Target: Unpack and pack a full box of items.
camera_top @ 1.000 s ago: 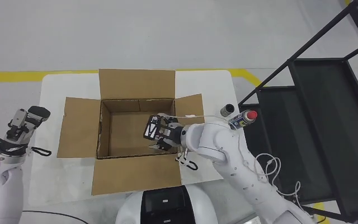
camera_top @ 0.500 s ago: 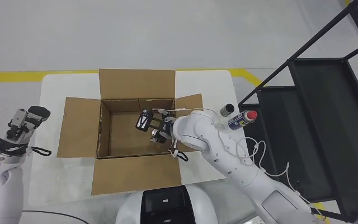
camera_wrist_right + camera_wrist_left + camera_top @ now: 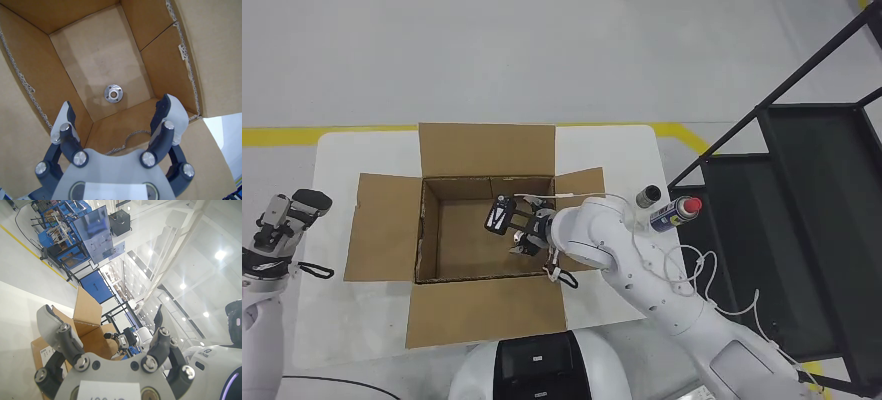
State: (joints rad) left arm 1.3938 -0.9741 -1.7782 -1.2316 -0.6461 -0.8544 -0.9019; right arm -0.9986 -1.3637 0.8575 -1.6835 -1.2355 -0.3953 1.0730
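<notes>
Deep in the open cardboard box [image 3: 467, 240], mid-table [image 3: 352, 155], a round metal flange [image 3: 113, 93] lies flat. The right gripper [image 3: 116, 103] hangs above it, jaws wide, empty. At the box's 3 o'clock sit a spray can [image 3: 676, 211] and a small cylinder [image 3: 648, 195]; at 9 o'clock is the left gripper [image 3: 102, 313], also wide and empty.

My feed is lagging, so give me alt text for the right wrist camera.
The open right gripper points down into an open cardboard box. One small metal ring with bolt holes lies flat on the box floor, below the gripper.
</notes>
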